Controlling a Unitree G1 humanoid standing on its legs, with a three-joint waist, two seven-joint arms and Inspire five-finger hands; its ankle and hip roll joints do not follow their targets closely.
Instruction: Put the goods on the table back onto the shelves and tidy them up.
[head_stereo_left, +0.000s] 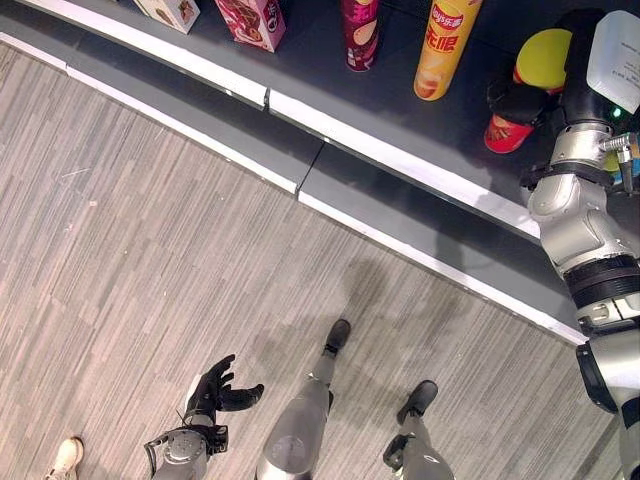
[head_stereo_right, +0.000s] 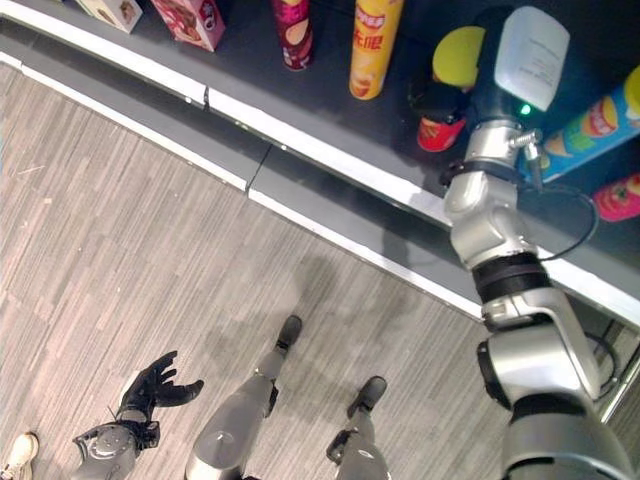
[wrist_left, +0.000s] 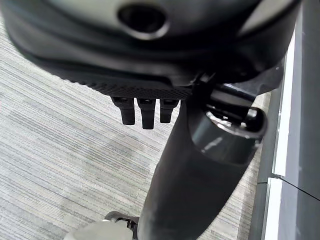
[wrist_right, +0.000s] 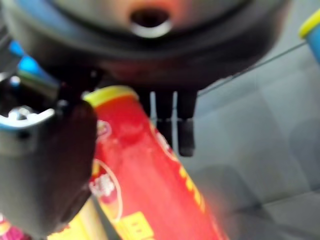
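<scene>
My right hand (head_stereo_left: 520, 102) is shut on a red chip can with a yellow lid (head_stereo_right: 457, 55), thumb and fingers curled round its middle, and holds it tilted over the dark shelf board (head_stereo_left: 400, 120). In the right wrist view the red can (wrist_right: 150, 175) runs between the thumb (wrist_right: 45, 165) and the fingers (wrist_right: 172, 120). Low by my side over the wooden floor hangs my left hand (head_stereo_left: 215, 390), open and holding nothing, its fingers (wrist_left: 142, 112) relaxed.
On the same shelf stand a yellow can (head_stereo_left: 445, 45), a dark red can (head_stereo_left: 360, 35), a pink box (head_stereo_left: 250, 20) and a white box (head_stereo_left: 170, 10). A blue can (head_stereo_right: 600, 125) and a pink can (head_stereo_right: 620, 195) stand to the right. A person's shoe (head_stereo_left: 65, 458) shows at lower left.
</scene>
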